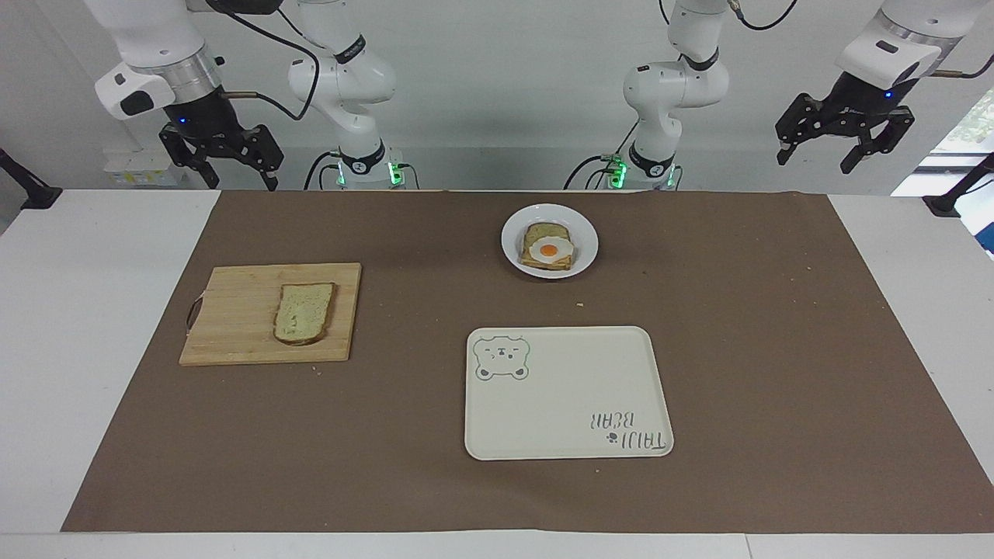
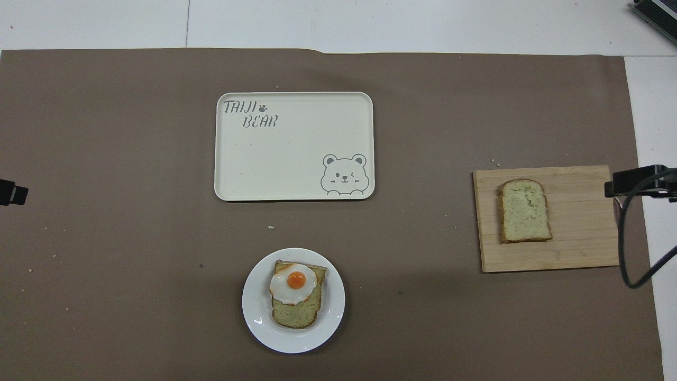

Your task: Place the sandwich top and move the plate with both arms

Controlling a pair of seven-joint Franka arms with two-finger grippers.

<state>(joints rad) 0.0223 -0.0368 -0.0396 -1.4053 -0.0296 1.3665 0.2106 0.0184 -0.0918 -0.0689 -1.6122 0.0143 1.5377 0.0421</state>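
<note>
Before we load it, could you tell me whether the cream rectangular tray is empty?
Empty: the cream rectangular bear-print tray holds nothing.

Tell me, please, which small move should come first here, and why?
Probably the right pincer, hanging open at its end of the table, should descend over the plain pale bread slice on the wooden cutting board. The egg-topped slice on the round white plate has no top yet. The left pincer waits open.
</note>
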